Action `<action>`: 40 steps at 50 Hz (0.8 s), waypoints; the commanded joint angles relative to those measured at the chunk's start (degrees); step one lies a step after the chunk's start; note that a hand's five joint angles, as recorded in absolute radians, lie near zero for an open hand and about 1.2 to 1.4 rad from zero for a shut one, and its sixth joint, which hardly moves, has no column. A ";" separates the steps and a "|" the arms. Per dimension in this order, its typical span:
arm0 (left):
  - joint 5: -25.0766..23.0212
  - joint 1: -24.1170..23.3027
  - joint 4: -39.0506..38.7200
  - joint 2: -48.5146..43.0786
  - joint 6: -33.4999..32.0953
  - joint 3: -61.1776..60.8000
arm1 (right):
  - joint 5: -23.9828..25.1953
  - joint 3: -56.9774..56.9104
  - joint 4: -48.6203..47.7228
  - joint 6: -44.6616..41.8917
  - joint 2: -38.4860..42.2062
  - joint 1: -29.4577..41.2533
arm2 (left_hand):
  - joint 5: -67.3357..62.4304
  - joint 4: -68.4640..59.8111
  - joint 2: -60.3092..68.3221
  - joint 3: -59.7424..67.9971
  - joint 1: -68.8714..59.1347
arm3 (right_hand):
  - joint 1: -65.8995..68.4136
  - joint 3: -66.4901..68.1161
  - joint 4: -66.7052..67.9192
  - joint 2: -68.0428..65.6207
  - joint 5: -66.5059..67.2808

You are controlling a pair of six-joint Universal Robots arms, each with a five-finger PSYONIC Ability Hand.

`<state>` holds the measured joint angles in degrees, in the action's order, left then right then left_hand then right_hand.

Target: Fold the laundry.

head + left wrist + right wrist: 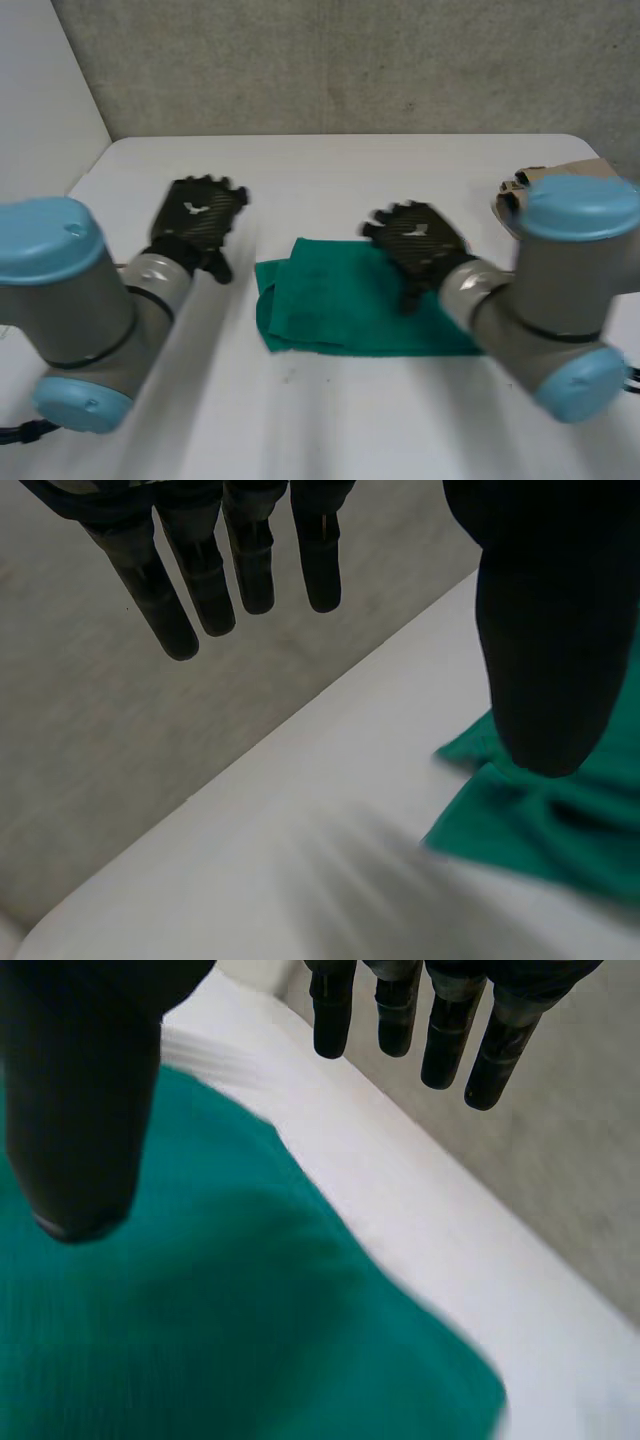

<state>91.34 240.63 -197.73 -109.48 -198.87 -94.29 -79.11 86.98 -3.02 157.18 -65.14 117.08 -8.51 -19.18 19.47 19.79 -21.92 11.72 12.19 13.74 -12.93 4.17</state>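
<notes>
Surface: white table [350, 170]. Folded green cloth [320, 310] lies flat near middle. Brown crumpled thing [508, 205] at far right corner.

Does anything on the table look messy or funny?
A little. The green cloth lies crooked on the table, and its edge nearest the left robot hand is bunched up instead of flat.

Plain green cloth [330, 312] on a white table [330, 180] (speckled grey wall [350, 60]).
</notes>
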 commanded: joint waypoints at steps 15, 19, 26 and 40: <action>6.73 -8.78 8.67 -13.84 0.33 12.29 | -3.76 11.12 -5.50 -14.62 1.69 -13.19 | -1.12 -0.45 0.17 -0.16 2.28 | 68.28 67.81 66.26 -67.07 65.83; 8.06 -6.15 8.59 -9.01 0.41 9.48 | -7.19 5.41 -4.71 -16.20 0.98 -8.64 | -0.96 -0.29 0.00 -0.33 2.45 | 68.28 67.81 66.26 -67.07 65.83; 8.68 -2.89 8.41 -3.29 0.50 5.44 | -4.74 -3.91 -5.77 -16.29 3.44 9.55 | -0.79 -0.12 -0.17 -0.50 2.62 | 68.28 67.81 66.26 -67.07 65.83; 9.03 0.28 5.69 -1.70 4.72 4.11 | 5.38 -7.26 -5.33 -7.28 9.69 17.14 | -0.79 -0.12 -0.17 -0.50 2.62 | -1.72 -2.19 -3.74 2.93 -4.17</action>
<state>100.88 241.16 -191.24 -110.38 -196.18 -91.13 -73.17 79.98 -8.80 141.85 -55.10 134.99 -8.45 -18.99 19.38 19.61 -21.92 55.79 66.57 66.71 -66.15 56.01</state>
